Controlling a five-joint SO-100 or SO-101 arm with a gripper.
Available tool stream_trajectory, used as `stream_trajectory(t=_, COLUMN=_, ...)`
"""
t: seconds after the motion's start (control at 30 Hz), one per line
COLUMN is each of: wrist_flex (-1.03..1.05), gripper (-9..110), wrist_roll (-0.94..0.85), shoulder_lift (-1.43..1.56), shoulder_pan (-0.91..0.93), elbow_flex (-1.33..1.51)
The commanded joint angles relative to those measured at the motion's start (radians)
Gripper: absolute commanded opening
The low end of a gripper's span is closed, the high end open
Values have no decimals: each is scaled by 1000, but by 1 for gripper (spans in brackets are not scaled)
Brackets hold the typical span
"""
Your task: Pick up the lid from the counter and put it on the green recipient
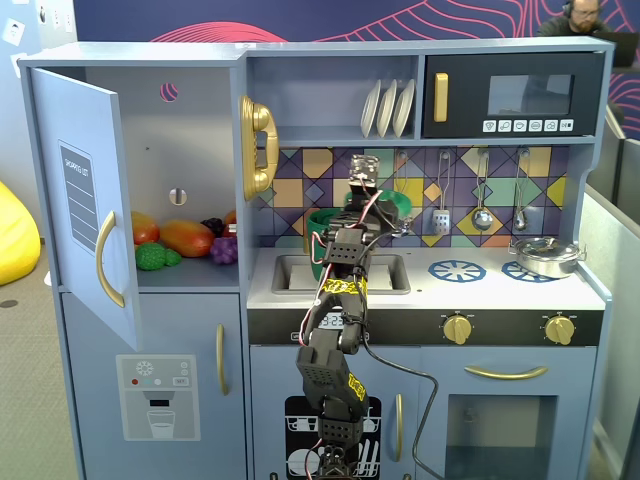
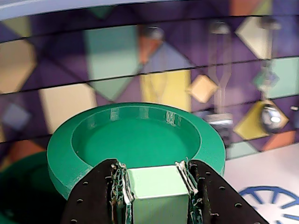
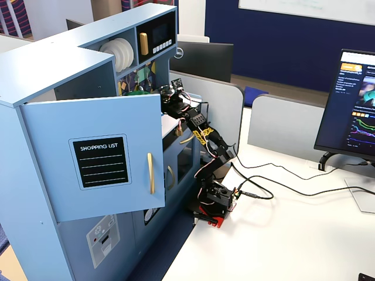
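Jaws: clamped on the pale tab of the lid (image 2: 135,144), gripper (image 2: 156,179) low in the wrist view.
Lid: held up before the tiled backsplash (image 2: 60,60).
Green recipient: (image 1: 322,222) in the sink (image 1: 385,272), partly hidden by the arm.

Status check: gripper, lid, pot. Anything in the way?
Gripper shut on the lid's tab. Lid held in the air, above the counter. Green pot behind the arm, mostly hidden. Nothing visible in the way.

green recipient (image 1: 322,228) mostly hidden behind arm, blurred and cropped in wrist view
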Motion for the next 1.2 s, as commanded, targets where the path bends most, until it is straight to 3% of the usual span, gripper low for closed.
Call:
stream_trajectory(t=0.0, wrist_flex=18, gripper=0, wrist_roll=17, shoulder_lift=43, shoulder_pan=-40, elbow_flex=-104)
stream_trajectory(t=0.43, wrist_flex=52, gripper=0, wrist_roll=15, shoulder_lift=-41, shoulder_pan=-163, elbow_flex=-190)
stream_trajectory(t=1.17, wrist_flex=21, gripper=0, wrist_roll=-41, shoulder_lift=-147, shoulder_pan=-204, elbow_flex=-213)
